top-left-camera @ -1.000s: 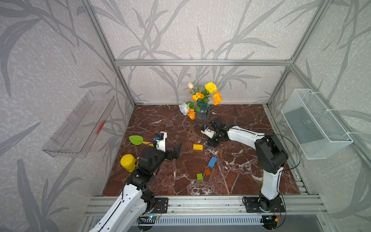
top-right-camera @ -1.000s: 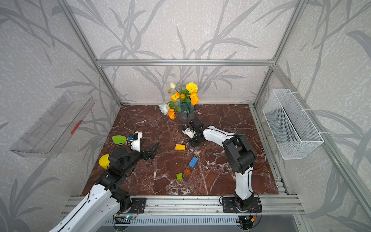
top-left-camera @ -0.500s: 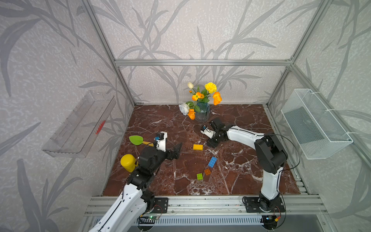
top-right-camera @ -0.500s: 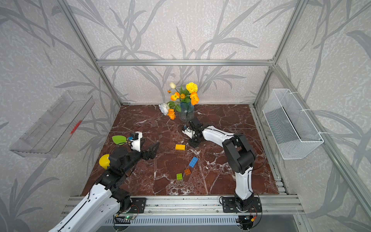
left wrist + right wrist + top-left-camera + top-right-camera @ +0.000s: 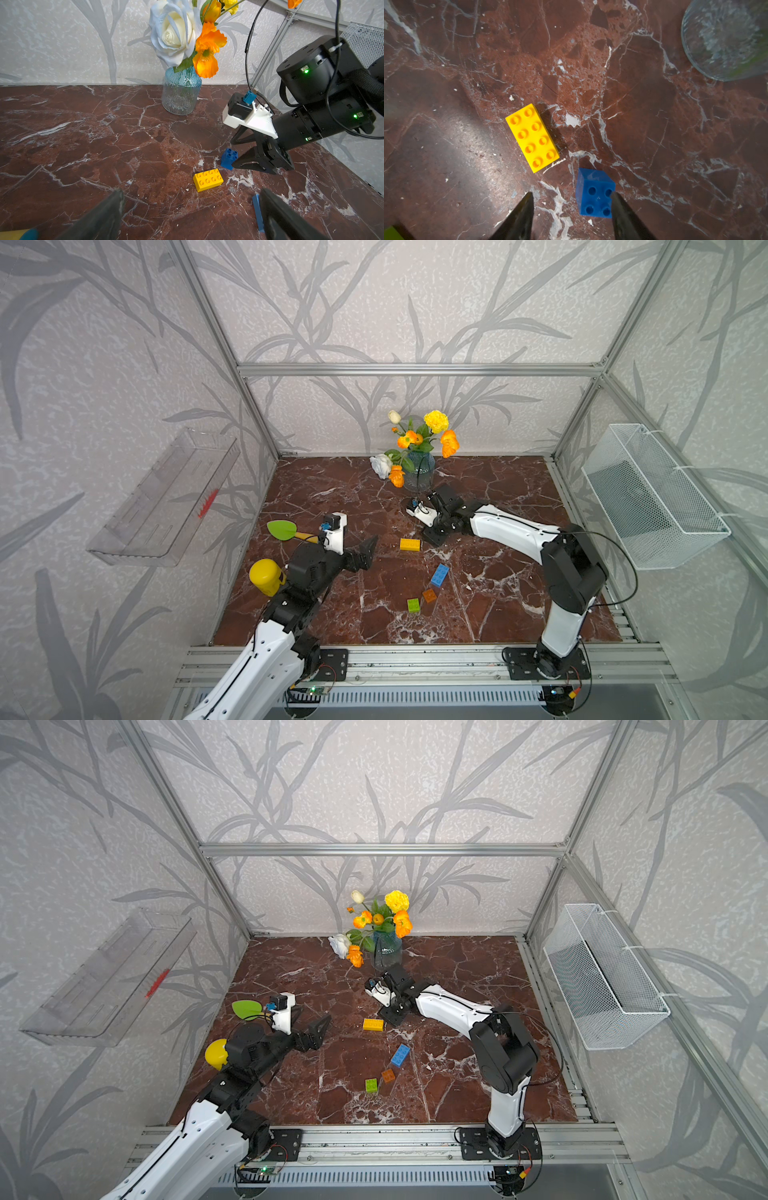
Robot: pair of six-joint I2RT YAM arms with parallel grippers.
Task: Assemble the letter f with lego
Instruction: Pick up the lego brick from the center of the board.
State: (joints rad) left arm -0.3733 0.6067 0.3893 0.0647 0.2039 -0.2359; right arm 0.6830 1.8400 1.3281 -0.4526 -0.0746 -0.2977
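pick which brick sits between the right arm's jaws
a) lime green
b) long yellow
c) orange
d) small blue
d: the right wrist view shows the small blue brick between the right arm's jaws, which stand apart, while the long yellow brick lies clear of them.

A blue glass vase (image 5: 181, 97) of white and orange flowers stands near the back edge of the marble worktop (image 5: 83, 145), by the wall. Nearer, a yellow eight-stud lego brick (image 5: 208, 179) lies flat, studs up. Just beside it but apart sits a small blue four-stud brick (image 5: 228, 158), between the spread fingers of the right end effector (image 5: 232, 154) and close against the finger (image 5: 249, 161) nearer the worktop. The left end effector (image 5: 191, 193) hangs over bare marble, fingers far apart. One of its fingers (image 5: 278, 216) half hides a long blue brick (image 5: 256, 209).
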